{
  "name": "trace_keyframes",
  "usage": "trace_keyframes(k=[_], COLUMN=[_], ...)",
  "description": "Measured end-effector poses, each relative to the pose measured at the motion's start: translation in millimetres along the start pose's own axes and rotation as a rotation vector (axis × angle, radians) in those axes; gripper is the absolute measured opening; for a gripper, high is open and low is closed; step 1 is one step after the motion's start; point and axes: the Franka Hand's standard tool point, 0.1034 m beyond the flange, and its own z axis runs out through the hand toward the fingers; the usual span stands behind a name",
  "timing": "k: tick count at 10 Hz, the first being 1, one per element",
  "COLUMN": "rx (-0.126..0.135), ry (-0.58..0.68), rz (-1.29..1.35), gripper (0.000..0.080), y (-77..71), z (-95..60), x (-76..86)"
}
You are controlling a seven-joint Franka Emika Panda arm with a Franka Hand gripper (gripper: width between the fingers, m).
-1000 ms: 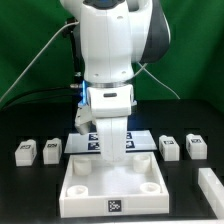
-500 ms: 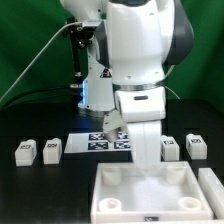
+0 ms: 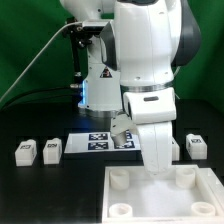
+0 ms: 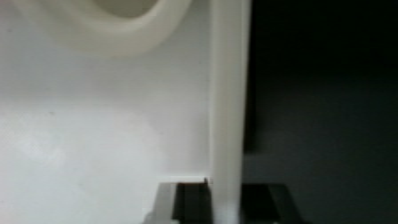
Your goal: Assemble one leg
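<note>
My gripper (image 3: 160,168) is shut on the far rim of the large white square panel (image 3: 150,200), which lies at the exterior view's lower right. In the wrist view the rim (image 4: 228,100) runs between my two dark fingers (image 4: 192,202), with the gripper (image 4: 228,202) closed on it. Two legs (image 3: 25,152) (image 3: 51,149) stand at the exterior view's left. One more leg (image 3: 196,146) stands at the right behind the panel. My arm partly hides another one beside that leg.
The marker board (image 3: 98,141) lies flat behind the panel, near the arm's base. Round sockets (image 3: 120,181) show at the panel's corners. A green backdrop closes off the back of the black table.
The arm has dragged the panel from the middle of the table toward the exterior view's right. The legs have stayed put.
</note>
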Motion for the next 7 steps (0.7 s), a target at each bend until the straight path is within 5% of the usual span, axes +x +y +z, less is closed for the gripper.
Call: trace_keyframes(k=[3,5,6,7], rx=[0.0,0.0,0.0,0.0], ry=[0.0,0.0,0.0,0.0], rz=[0.007,0.009,0.009,0.01], gripper=[0.0128,0.0475,0.0475,0.0615], y=[0.0,0.0,0.0,0.0], z=[0.1,0.1,0.1,0.1], x=[-1.0,-1.4,-1.7,-1.9])
